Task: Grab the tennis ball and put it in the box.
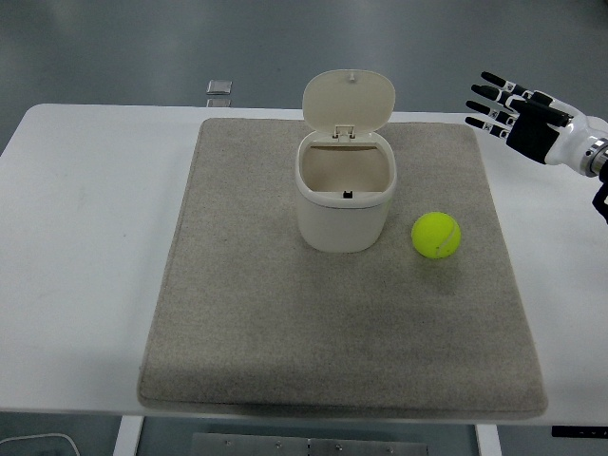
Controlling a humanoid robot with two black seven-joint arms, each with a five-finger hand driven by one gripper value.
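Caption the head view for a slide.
Open right hand hovers beyond the tennis ball, which rests on the mat beside the open-lidded box.

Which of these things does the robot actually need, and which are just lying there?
Needed:
- tennis ball, on the mat
- box, lid up
- right hand, fingers spread, holding nothing

Just there:
- grey mat
- small clear object at the table's far edge
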